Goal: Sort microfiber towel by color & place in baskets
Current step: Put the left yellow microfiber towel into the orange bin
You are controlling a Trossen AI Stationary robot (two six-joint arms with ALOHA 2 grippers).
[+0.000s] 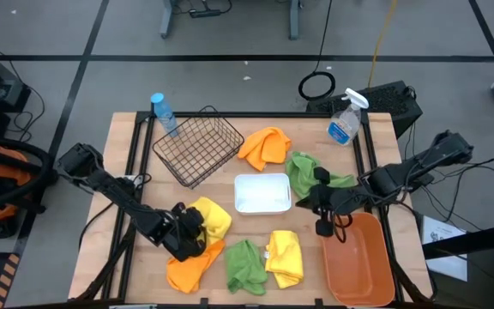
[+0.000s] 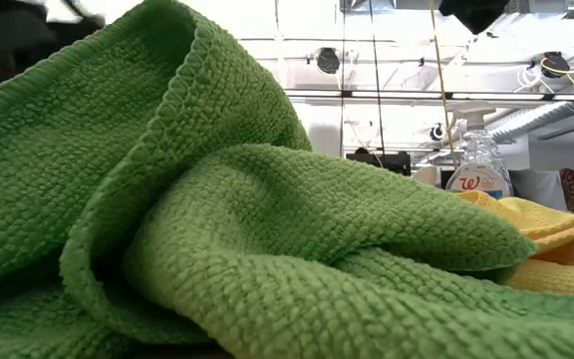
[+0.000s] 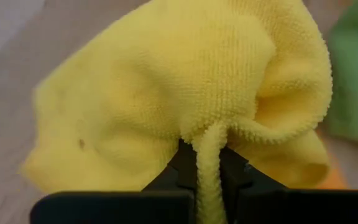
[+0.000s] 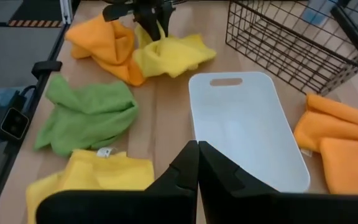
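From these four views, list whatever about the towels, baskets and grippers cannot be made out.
- Low view: a green towel fills much of the frame and hides all baskets and the left gripper's fingers.
- Left wrist view: the yellow towel pinched in the left gripper hides the table beyond.
- High view: the right gripper and arm cover part of the green towel by the white tray.
- Right wrist view: the wire basket is cut off by the frame edge; the orange tub is out of frame.

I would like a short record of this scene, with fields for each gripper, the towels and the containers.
left gripper: shut on yellow towel
right gripper: shut, empty, beside white tray
loose towels: two orange, two green, one yellow, all on table
wire basket: empty
orange tub: empty
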